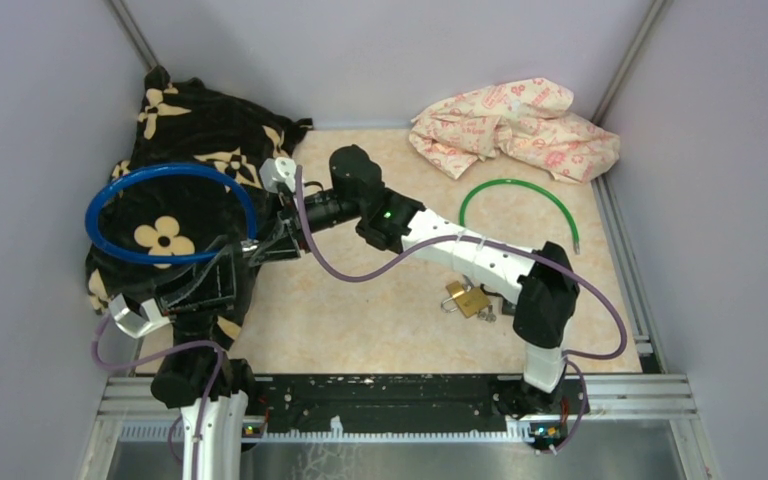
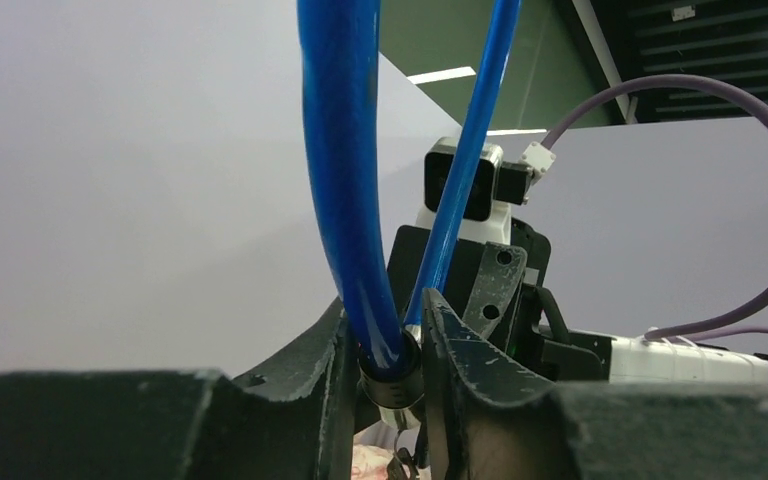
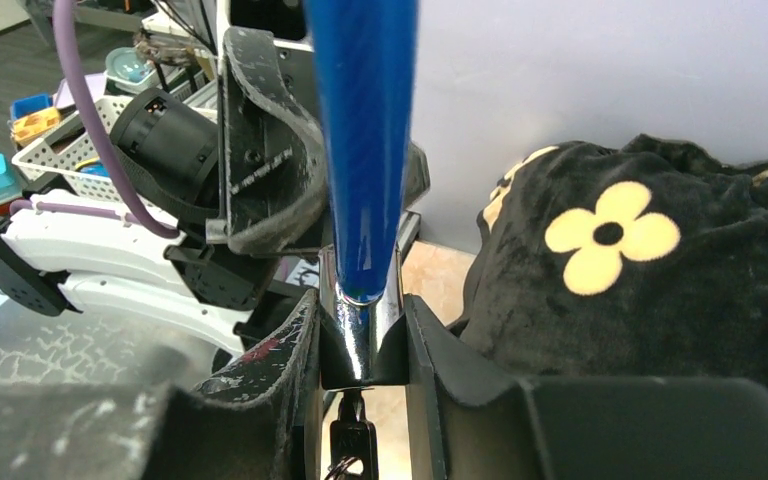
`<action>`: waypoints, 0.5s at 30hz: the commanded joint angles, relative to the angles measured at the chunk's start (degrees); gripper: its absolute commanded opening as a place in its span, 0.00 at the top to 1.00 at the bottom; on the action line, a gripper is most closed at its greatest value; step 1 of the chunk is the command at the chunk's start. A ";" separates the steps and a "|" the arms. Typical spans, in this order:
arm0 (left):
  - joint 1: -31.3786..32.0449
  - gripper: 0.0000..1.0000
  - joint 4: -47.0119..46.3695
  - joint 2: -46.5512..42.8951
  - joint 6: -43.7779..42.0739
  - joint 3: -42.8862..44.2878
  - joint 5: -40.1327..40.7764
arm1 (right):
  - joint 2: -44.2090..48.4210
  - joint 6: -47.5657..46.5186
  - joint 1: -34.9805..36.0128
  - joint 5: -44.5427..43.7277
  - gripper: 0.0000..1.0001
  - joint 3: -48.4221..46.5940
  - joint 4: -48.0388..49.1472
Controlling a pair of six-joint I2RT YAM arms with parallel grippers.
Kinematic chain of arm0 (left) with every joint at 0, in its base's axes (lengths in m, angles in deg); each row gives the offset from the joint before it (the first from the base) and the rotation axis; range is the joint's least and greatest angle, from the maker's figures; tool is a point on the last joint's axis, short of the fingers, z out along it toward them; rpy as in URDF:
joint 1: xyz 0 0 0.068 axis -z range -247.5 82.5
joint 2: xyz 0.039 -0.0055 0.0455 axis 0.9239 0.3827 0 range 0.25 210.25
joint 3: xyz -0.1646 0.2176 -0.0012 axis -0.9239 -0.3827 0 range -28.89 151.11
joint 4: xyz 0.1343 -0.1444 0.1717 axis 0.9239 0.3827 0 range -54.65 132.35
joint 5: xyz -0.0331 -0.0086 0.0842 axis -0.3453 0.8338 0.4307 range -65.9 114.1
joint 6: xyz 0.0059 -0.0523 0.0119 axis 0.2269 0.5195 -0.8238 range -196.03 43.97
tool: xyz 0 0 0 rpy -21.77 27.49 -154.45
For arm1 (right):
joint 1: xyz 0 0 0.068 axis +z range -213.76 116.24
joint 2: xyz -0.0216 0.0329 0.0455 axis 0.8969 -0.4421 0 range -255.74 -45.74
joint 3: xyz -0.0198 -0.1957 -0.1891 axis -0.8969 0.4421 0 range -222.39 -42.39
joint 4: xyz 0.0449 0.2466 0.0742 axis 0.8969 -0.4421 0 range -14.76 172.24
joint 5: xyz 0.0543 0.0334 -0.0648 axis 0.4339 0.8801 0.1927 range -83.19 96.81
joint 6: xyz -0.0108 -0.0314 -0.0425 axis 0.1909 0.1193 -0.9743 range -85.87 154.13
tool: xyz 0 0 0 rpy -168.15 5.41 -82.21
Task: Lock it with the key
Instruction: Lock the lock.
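Item: blue cable lock (image 1: 165,170), a stiff loop standing over the black flowered cloth (image 1: 200,125) at the left of the table (image 1: 360,310), with both ends brought together between the two arms. Right gripper (image 3: 360,325): closed narrowly on the chrome barrel (image 3: 358,352) at one cable end. The barrel's long axis stood upright in the wrist view, in line with the cable entering its top. Left gripper (image 2: 390,335): closed on the dark collar (image 2: 390,385) at the foot of the thick blue strand, directly facing the right gripper, fingertips all but meeting. Key (image 3: 352,440): a small dark piece hung from the barrel's lower end, below the right fingers and towards the palm. Its blade was too dim to make out, and whether it was seated in the cylinder could not be told. Governing relation: the key lay on the barrel's own axis, at the end away from the cable, so any turn would have to be made about that axis. Both grippers were at the lock, the right one nearer the key but occupied with the barrel. Judged likely that one hold must be given up to reach it. Also present, well apart to the right: brass padlock (image 1: 468,298) with keys under the right arm, green cable loop (image 1: 520,195), and pink printed cloth (image 1: 515,120) at the far corner.
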State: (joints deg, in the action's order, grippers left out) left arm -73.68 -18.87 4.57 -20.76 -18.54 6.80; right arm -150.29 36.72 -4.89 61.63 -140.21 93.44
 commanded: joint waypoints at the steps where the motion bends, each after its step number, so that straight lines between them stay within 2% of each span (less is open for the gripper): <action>1: -0.28 0.73 -1.77 0.77 1.25 0.72 -2.21 | 1.61 -4.02 1.77 -1.72 1.00 -5.22 0.09; 2: -0.32 0.80 -1.73 0.71 1.17 0.72 -2.11 | 1.61 -3.94 1.77 -1.86 1.00 -5.33 0.11; 5: -0.37 0.89 -1.47 0.69 1.39 0.66 -2.64 | 1.62 -3.83 1.91 -2.49 1.00 -5.98 -0.40; 6: -0.29 0.97 -1.43 0.69 1.42 0.64 -2.68 | 1.58 -3.88 1.88 -2.65 1.00 -6.17 -0.58; 7: -0.30 1.00 -1.42 0.69 1.42 0.64 -2.73 | 1.55 -3.96 1.86 -2.62 1.00 -6.34 -0.94; 9: -0.32 1.00 -1.73 0.50 1.03 0.66 -2.59 | 1.50 -4.39 1.89 -2.70 0.99 -6.92 -2.64; 11: -0.32 1.00 -1.71 -0.14 0.43 0.65 -1.36 | 1.98 -5.32 1.54 -2.22 0.59 -7.16 -4.90; 12: -0.29 1.00 -1.48 -0.54 0.11 0.64 -0.04 | 2.29 -5.17 1.17 -2.15 0.46 -6.81 -5.10; 13: -0.38 1.00 -1.24 -0.80 -0.19 0.64 1.01 | 2.86 -4.33 0.54 -2.36 0.38 -6.00 -4.51; 15: -0.48 1.00 -0.90 -1.10 -0.41 0.57 2.05 | 3.96 -1.45 -0.68 -2.89 0.32 -4.23 -1.58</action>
State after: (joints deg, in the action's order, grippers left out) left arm -73.70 -18.59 4.81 -20.52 -18.54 6.61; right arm -150.21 33.01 -4.34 59.62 -143.34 87.28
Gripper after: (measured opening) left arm 0.260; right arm 0.635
